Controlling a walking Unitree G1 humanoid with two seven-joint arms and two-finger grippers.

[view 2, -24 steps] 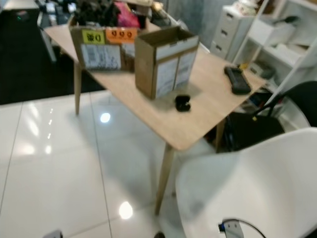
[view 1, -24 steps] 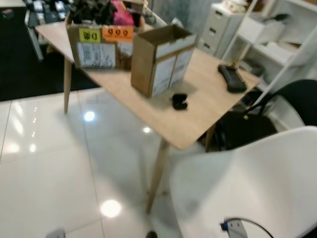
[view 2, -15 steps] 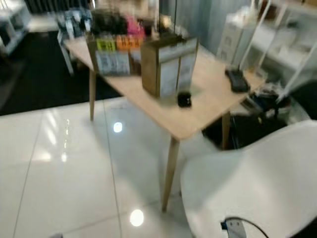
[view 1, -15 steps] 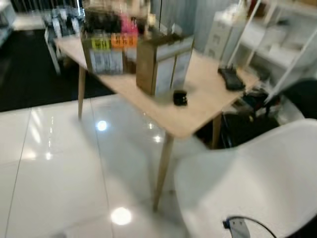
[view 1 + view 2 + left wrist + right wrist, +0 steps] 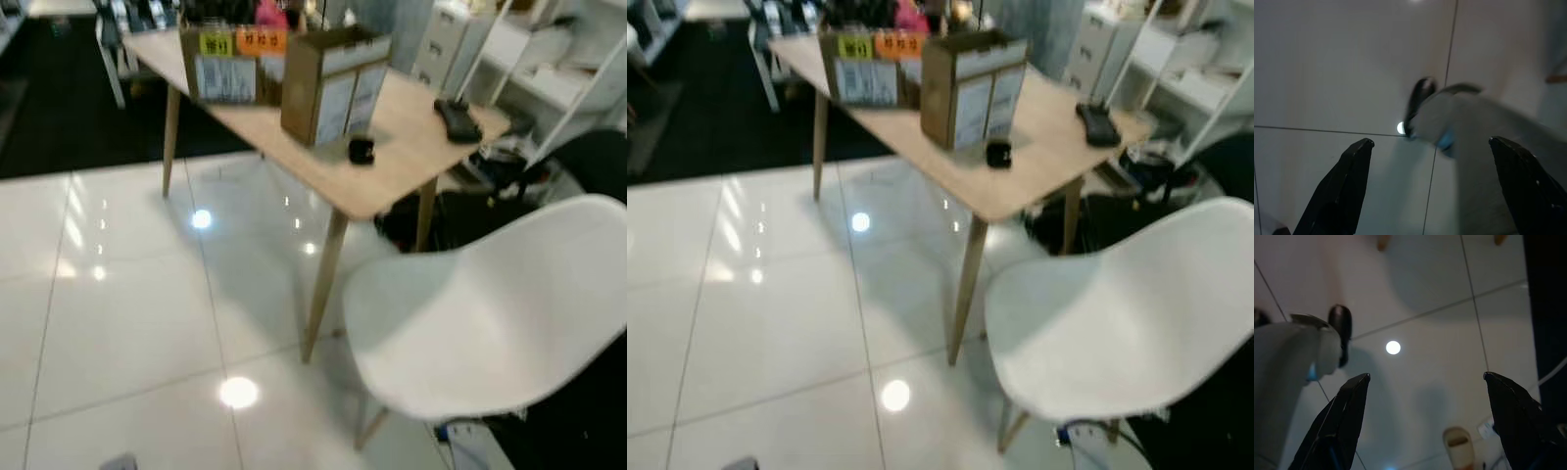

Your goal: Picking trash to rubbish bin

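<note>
**Trash hard to pick out among the things on the tabletop; both pincers open above the floor**

Head views: a pale wooden tabletop [image 5: 407, 147] on slanted round legs carries two cardboard boxes. The taller box [image 5: 333, 83] stands open-topped with white labels on its side; the wider box [image 5: 233, 69] behind it bears yellow and orange stickers. A small black object [image 5: 361, 149] lies just beside the taller box; whether it is trash, I cannot tell. A flat black device [image 5: 457, 119] lies near the far right corner. A smooth white moulded chair [image 5: 490, 313] stands close in front, between the robot and the tabletop. The glossy white tiled floor [image 5: 118, 294] mirrors ceiling lights.

Left wrist view: the left pincer [image 5: 1430, 141] has its black fingers spread wide, holding nothing, above the tiles and a grey leg [image 5: 1474, 142].

Right wrist view: the right pincer [image 5: 1426, 376] is likewise spread and empty over the tiles.
</note>
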